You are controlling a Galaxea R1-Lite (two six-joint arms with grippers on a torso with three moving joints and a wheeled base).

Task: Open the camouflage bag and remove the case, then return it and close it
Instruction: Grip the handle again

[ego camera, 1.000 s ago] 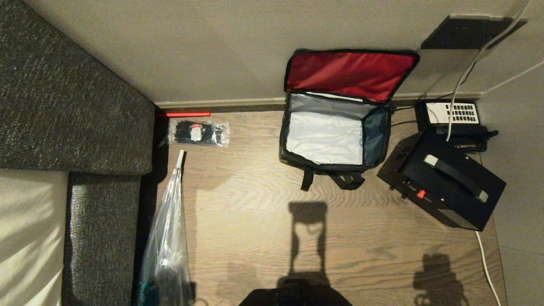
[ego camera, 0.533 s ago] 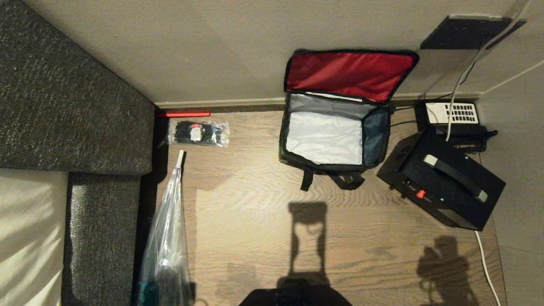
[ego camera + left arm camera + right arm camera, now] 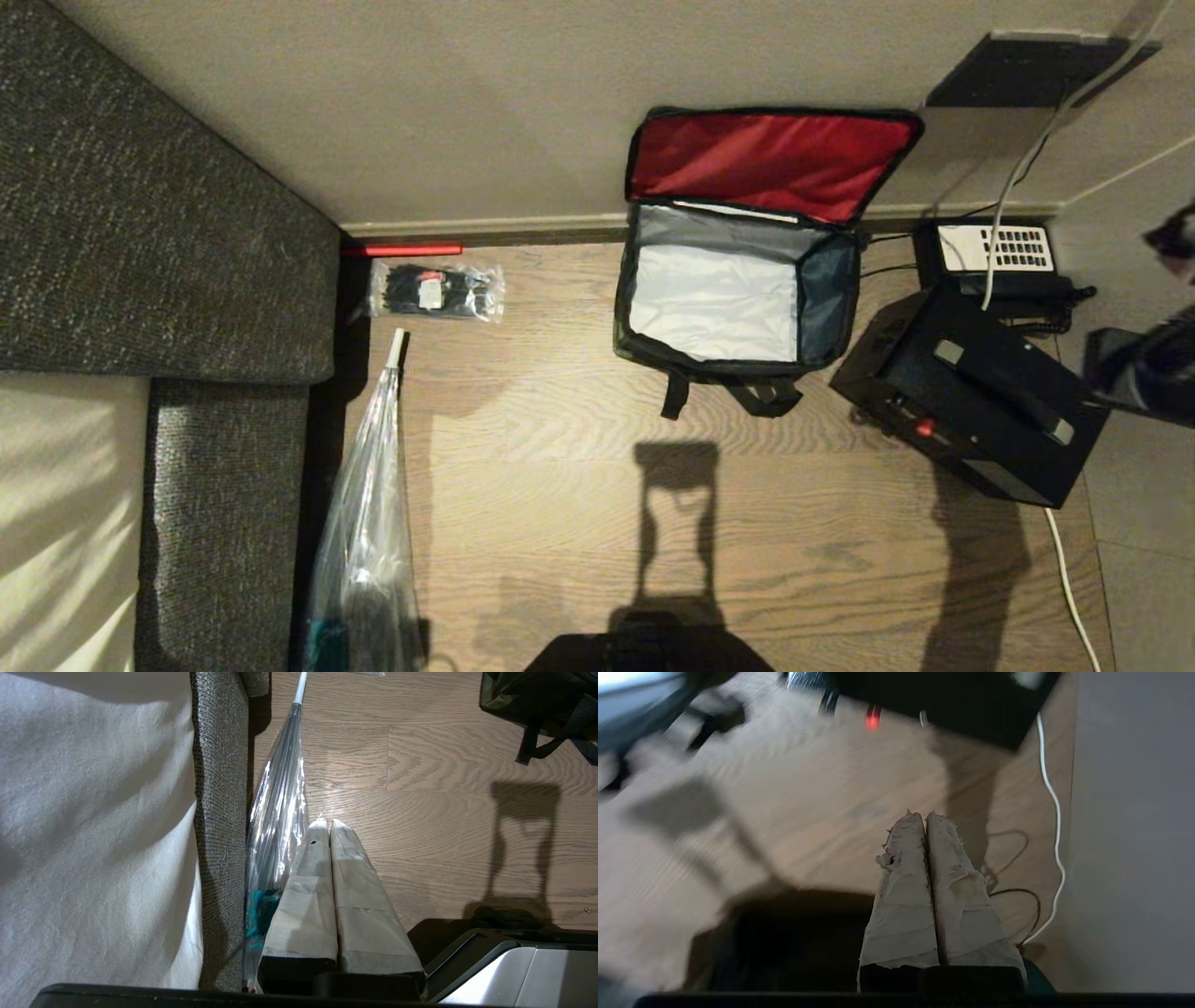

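Wood-plank floor [image 3: 560, 485] fills the middle of the head view, bounded by a pale wall along the top and a dark grey sofa [image 3: 159, 205] at the left.

Camouflage bag [image 3: 738, 289] sits at centre-right of the head view, against the wall. Lid thrown back and leaning on the wall, red lining facing out. Main compartment open; only grey-white lining shows inside, no contents visible. Black straps trail from its lower edge onto the floor.

Case [image 3: 976, 406] stands on the floor just right of the bag, outside it, turned at an angle. Black box, handle with pale ends on top, small red button on the near face. Its upper corner lies close to a black telephone [image 3: 994, 257] with a white keypad panel, in the upper right by the wall. White cable [image 3: 1064, 569] runs down the right edge of the floor.

Small clear packet [image 3: 437, 291] of black items lies upper left of centre, near the sofa. Long clear folded umbrella [image 3: 369, 523] lies along the sofa's edge, lower left.

Right claw [image 3: 926, 816]: taped fingers pressed together, holding nothing, above bare floor near the case. The arm shows as a dark blur at the right edge of the head view.

Left claw [image 3: 327, 823]: fingers also pressed together, empty, parked high above the umbrella.
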